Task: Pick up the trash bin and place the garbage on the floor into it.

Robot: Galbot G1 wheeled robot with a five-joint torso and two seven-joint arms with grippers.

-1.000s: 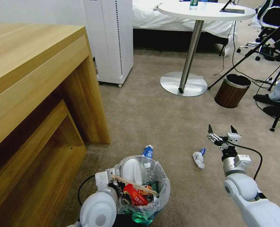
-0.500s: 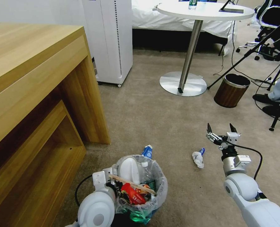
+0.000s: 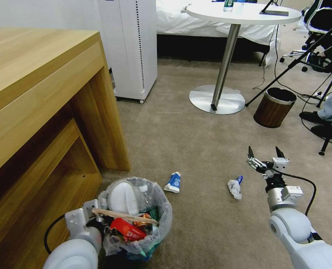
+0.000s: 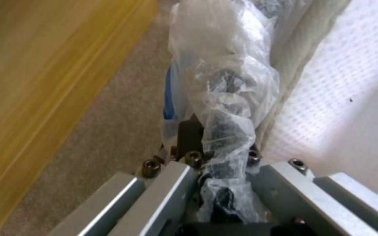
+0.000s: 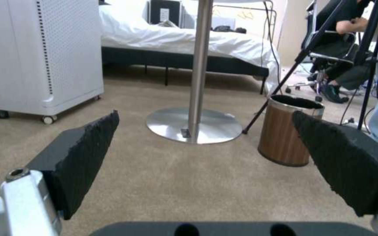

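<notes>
Head camera high, looking down the carpet [image 3: 195, 142], right wrist low, level, sharing round table [image 3: 229, 56], left wrist close.

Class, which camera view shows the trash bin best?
The head view: the whole trash bin shows, litter inside. The left wrist view gives just its crinkled bag, clamped in the left pincer. The right wrist view looks elsewhere.

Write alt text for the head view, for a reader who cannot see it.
The left tool grips the rim of the trash bin, full of litter, beside a wooden desk. On the beige floor a blue-white carton and crumpled white paper remain, with the right tool open above the carpet near the paper.
</notes>
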